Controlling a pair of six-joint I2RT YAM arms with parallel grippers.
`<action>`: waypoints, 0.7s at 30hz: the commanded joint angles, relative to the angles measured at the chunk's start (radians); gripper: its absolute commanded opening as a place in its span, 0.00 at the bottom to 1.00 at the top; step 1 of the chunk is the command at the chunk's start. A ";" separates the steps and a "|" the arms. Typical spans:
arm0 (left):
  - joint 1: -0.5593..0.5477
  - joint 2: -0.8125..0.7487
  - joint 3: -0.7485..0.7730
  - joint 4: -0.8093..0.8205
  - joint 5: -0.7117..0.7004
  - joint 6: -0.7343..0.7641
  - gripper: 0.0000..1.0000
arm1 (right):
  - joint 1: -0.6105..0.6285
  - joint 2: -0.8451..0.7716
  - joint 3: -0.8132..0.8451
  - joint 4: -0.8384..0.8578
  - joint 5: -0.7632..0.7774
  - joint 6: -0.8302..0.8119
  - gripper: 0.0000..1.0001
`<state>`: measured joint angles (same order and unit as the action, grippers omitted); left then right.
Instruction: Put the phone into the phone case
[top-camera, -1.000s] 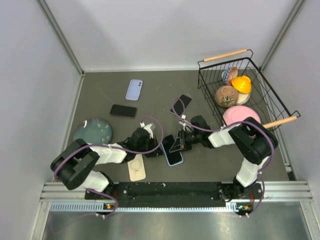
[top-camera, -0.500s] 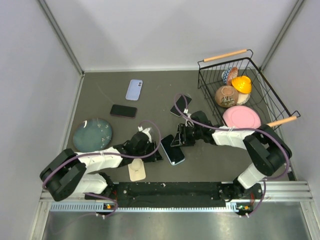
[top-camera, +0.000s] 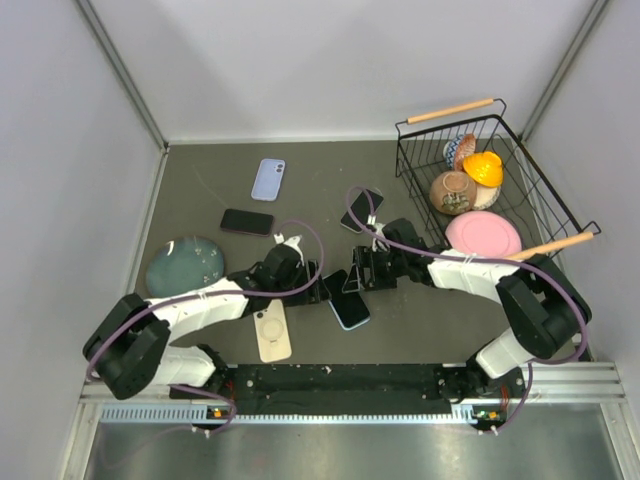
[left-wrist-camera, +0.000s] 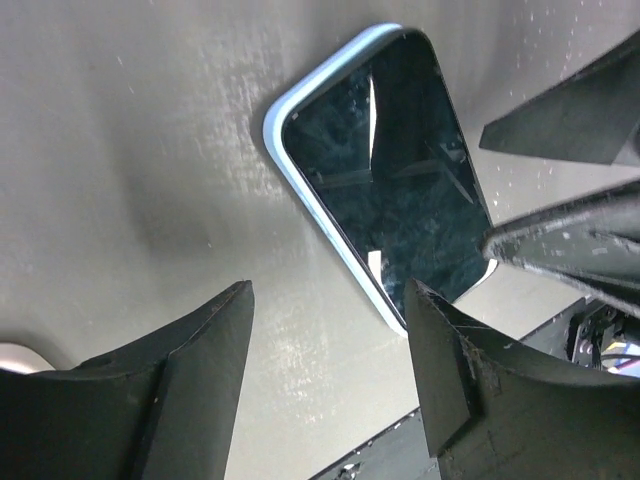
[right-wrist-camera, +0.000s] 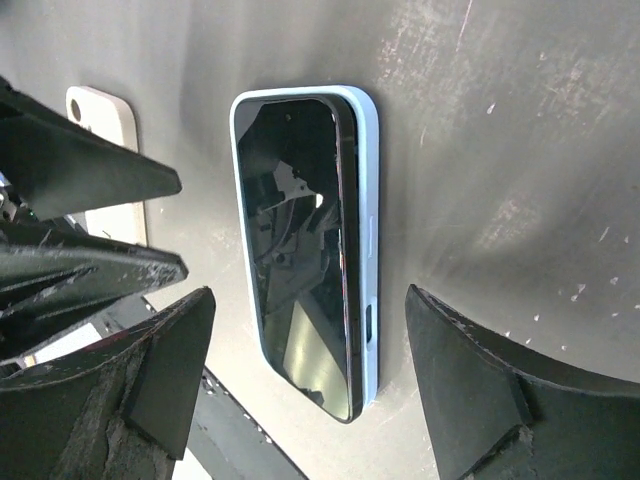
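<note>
Dark grey tabletop (top-camera: 420, 330) filled the enclosure, and near its middle lay the phone (top-camera: 347, 300), screen up, inside the light blue case (right-wrist-camera: 366, 250). A blue rim showed around its edges, but it was not fully seated. A dark band along one long side in the right wrist view showed that side standing up out of the case.

The left gripper (top-camera: 314, 291) sat at the phone's nine o'clock, fingers spread wide and holding nothing. The right gripper (top-camera: 360, 274) sat at one o'clock, likewise spread and empty. Flanking the phone this way probably let either arm press a loose edge down. A beige case (top-camera: 272, 333) lay unused at eight o'clock.
</note>
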<state>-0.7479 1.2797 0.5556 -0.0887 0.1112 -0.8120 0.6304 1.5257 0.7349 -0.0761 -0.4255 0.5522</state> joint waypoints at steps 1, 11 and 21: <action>0.033 0.059 0.053 0.021 0.001 0.033 0.67 | -0.012 -0.004 0.006 0.058 -0.036 -0.034 0.77; 0.071 0.176 0.115 0.053 0.081 0.066 0.61 | -0.015 0.033 -0.061 0.196 -0.064 -0.021 0.78; 0.073 0.247 0.141 0.041 0.120 0.066 0.56 | -0.012 0.063 -0.117 0.346 -0.116 0.083 0.78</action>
<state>-0.6777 1.5043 0.6762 -0.0528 0.2123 -0.7589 0.6231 1.5650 0.6472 0.1490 -0.5003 0.5789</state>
